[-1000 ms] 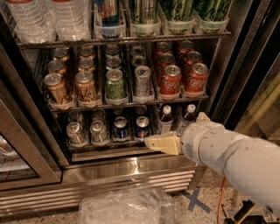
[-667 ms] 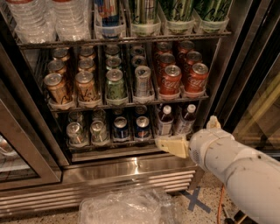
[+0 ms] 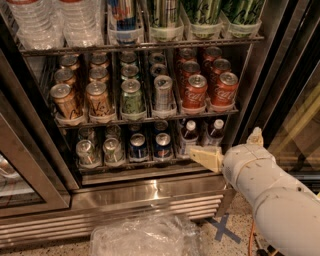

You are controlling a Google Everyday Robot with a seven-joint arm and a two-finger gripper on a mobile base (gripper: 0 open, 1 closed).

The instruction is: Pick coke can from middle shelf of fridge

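Note:
The fridge (image 3: 150,192) stands open in front of me. Its middle shelf (image 3: 145,120) holds rows of gold-brown, green, silver and red cans. Two rows of red coke cans are at its right end; the front ones are a coke can (image 3: 194,92) and another (image 3: 224,90) beside it. My gripper (image 3: 230,146) is below and to the right of them, outside the fridge, level with the bottom shelf. Its cream fingers are spread apart, one finger (image 3: 205,158) pointing left towards the small bottles and the other (image 3: 256,136) up at the right. It holds nothing.
The top rack carries water bottles (image 3: 55,20) and tall cans (image 3: 205,12). The bottom rack has blue and silver cans (image 3: 137,147) and small bottles (image 3: 189,135). A shut glass door (image 3: 30,170) stands at the left and the dark door frame (image 3: 272,75) at the right. A crumpled clear plastic bag (image 3: 145,235) and a blue tape cross (image 3: 220,227) lie on the floor.
My arm and gripper have moved to the right, away from the bottom-shelf cans. The cans have not moved.

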